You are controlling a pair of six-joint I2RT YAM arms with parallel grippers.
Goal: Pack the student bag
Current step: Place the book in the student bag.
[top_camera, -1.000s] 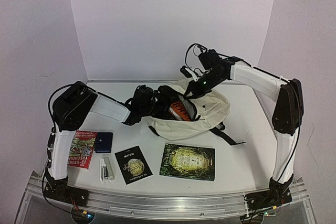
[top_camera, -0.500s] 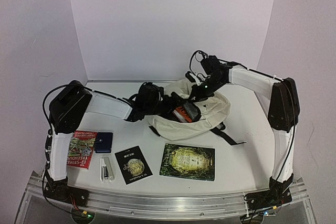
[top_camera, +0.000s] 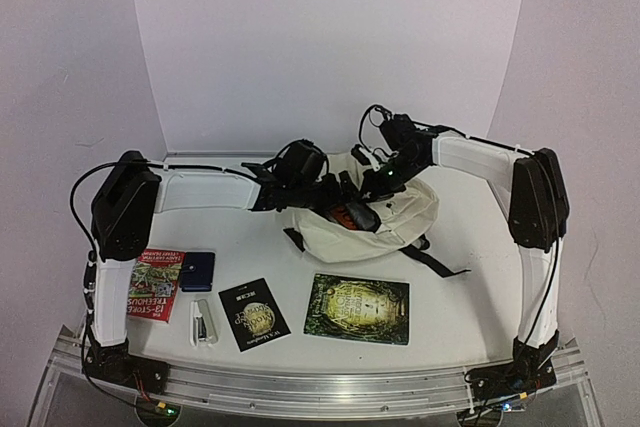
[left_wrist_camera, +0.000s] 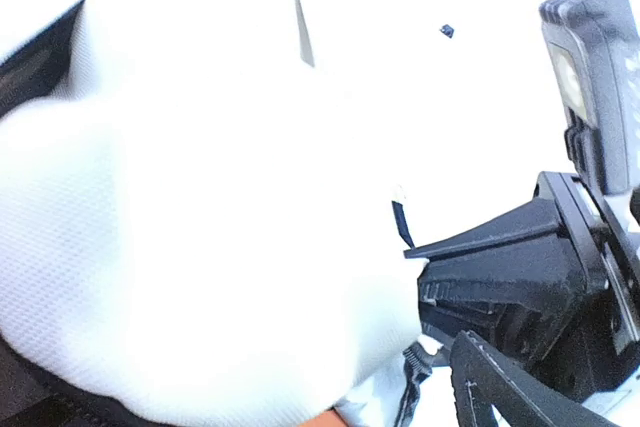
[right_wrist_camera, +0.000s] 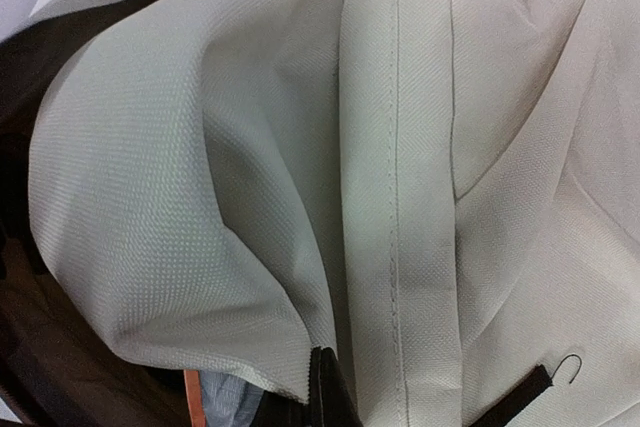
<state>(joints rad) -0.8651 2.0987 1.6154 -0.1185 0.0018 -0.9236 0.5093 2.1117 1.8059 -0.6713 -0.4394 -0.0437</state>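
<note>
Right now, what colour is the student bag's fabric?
The student bag is cream; right wrist view shows best.

Left arm (top_camera: 205, 190) and right arm (top_camera: 480, 152): white box-section links joined by rounded black joint housings (top_camera: 125, 205). Each has a black base (top_camera: 120, 362) at the near edge, with small lights beside it. Thin black cables (top_camera: 85, 182) loop outside the left housing. More cables tangle over the right wrist (top_camera: 385, 127), which carries a green light (top_camera: 388, 173). Left gripper (top_camera: 340, 195): black throughout.
</note>
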